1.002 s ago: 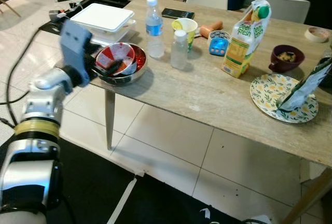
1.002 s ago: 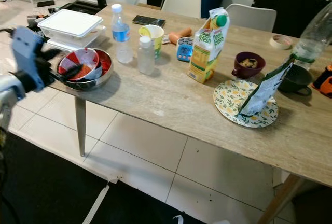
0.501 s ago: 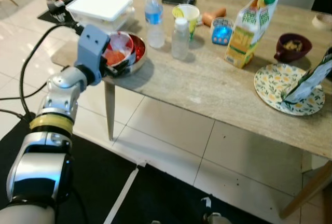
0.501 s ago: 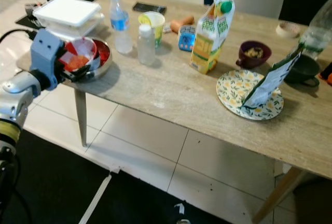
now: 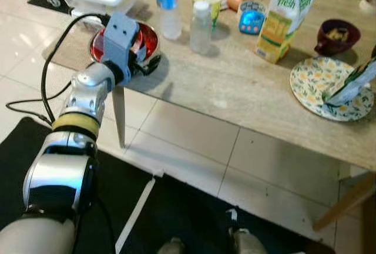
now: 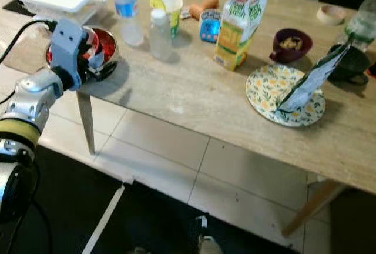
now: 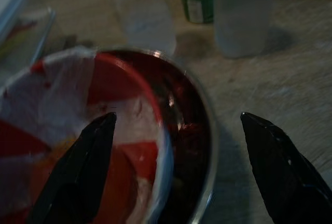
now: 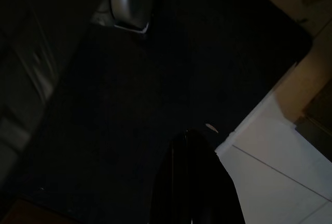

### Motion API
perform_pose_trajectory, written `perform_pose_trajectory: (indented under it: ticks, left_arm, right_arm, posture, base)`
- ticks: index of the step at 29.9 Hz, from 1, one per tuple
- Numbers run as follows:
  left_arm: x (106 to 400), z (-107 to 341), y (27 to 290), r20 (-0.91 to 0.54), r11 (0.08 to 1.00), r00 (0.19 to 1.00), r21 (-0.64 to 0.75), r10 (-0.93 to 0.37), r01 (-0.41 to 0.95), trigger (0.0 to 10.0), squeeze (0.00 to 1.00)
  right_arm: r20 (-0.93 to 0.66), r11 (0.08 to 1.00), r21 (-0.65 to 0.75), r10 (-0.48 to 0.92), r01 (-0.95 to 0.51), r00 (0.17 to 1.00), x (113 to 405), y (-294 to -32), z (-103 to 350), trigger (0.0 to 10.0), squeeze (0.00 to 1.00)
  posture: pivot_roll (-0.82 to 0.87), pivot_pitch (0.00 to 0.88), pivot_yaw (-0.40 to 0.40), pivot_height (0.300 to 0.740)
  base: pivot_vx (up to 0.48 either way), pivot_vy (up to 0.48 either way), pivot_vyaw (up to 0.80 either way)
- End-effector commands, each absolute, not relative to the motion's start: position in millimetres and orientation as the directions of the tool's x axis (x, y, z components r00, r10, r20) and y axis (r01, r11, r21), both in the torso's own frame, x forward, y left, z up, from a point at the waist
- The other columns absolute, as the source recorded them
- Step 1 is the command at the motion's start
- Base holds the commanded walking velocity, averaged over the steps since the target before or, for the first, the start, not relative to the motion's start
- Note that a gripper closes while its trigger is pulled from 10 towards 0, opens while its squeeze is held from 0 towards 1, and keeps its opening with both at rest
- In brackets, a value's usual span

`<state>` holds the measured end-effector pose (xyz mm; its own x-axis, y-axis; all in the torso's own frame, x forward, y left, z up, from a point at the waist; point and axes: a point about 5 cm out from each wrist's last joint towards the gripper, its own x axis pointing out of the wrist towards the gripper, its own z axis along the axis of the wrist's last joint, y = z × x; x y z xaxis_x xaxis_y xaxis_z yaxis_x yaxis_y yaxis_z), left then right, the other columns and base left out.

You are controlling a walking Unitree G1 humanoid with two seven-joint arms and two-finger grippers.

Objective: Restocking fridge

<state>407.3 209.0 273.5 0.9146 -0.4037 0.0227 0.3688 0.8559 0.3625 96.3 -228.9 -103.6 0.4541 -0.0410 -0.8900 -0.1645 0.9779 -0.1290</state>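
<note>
the left gripper point(image 7: 176, 167) has matt black fingers point(image 7: 78, 175), spread over a shiny metal bowl point(image 7: 199, 146) lined with glossy red. nested in it, a thin red-and-white bowl point(image 7: 62, 110), perhaps plastic. beyond the fingertips stand clear plastic bottles point(image 7: 142, 19) on a matt, wood-grained table point(image 5: 235, 89).

The silver left arm ends in a blue-grey wrist housing and a black-fingered left end effector point(image 7: 174, 169) over a shiny steel bowl point(image 5: 150, 51) that holds a red-and-white container point(image 7: 78, 130). On the pale wood-grain bench point(image 5: 235, 89) stand a clear bottle with a blue label point(image 5: 167, 7), a yellow and green juice carton point(image 5: 282, 13) and a maroon bowl point(image 5: 336, 36). A cream plate point(image 5: 317, 92) carries a yellow-and-green leaf pattern, and the floor shows white tiles beside a black mat point(image 5: 176, 207).
</note>
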Motion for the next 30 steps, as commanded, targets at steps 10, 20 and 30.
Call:
perform_pose_trajectory:
  ticks: [10, 20, 30]
  left_arm:
    - [412, 271, 215, -0.012, 0.883, 0.944, 0.348, -0.330, 0.313, 10.0, 0.00]
    - [414, 280, 203, 0.001, 0.867, 0.923, 0.345, -0.384, 0.360, 9.3, 0.00]
    - [413, 279, 193, -0.049, 0.804, 0.874, 0.371, -0.483, 0.465, 0.0, 0.00]
  right_arm:
    - [-0.937, 0.979, -0.085, -0.015, -0.188, 0.348, 58, -224, -113, 10.0, 0.00]
    - [-0.935, 0.978, -0.085, -0.011, -0.192, 0.354, 59, -223, -112, 10.0, 0.00]
    - [-0.933, 0.977, -0.085, -0.009, -0.195, 0.360, 63, -221, -112, 10.0, 0.00]
  posture:
    - [-0.12, 0.404, 0.015, 0.740]
    - [-0.12, 0.394, 0.015, 0.740]
    - [-0.11, 0.382, 0.016, 0.740]
  base:
    - [0.000, 0.000, 0.00]
    - [0.000, 0.000, 0.00]
    - [0.000, 0.000, 0.00]
